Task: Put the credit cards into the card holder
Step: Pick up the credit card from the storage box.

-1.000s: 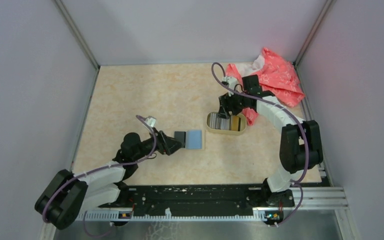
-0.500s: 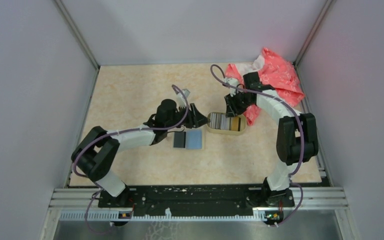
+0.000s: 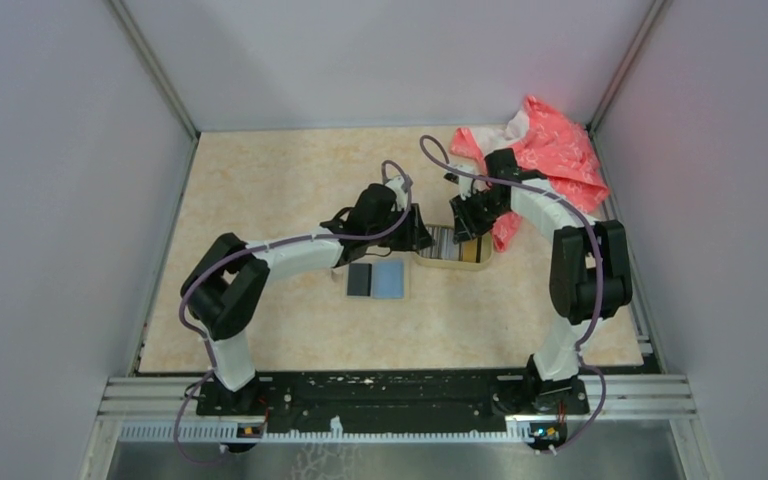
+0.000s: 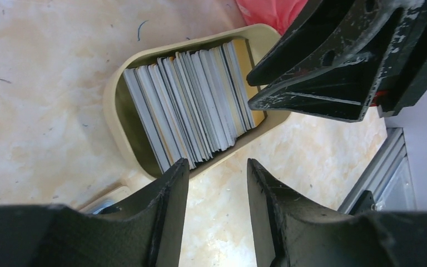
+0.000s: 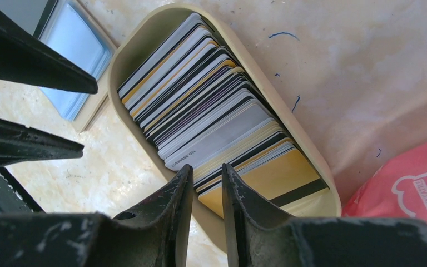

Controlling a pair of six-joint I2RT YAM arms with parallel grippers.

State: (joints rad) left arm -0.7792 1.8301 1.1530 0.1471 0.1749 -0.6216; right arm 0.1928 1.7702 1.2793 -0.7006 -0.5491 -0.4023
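Those credit cards [image 5: 200, 111] look stiff and slick, packed on edge in the tan dish [image 4: 111, 111], so I'd pinch one top edge; left fingers [image 4: 169, 211] hang apart empty, right fingers [image 5: 178, 217] nearly together, grip unclear.

— What sits ahead of the left gripper [image 4: 217, 167]?
— An oval tan dish [image 4: 111, 105] on the marbled table [image 4: 39, 83]. It is packed with credit cards [image 4: 194, 105] standing on edge in one row: grey, white, some yellow.
— And the jaws?
— Apart, nothing between them, their tips just over the dish's near rim.
— The black thing at top right?
— The right gripper [image 4: 253, 92], over the dish's far end, its fingers close together with a thin wedge of gap. Whether they pinch a card, I can't tell.
— Anything else?
— Pink cloth [image 4: 269, 11] behind the dish, a metal rail [image 4: 386, 167] at the right edge.
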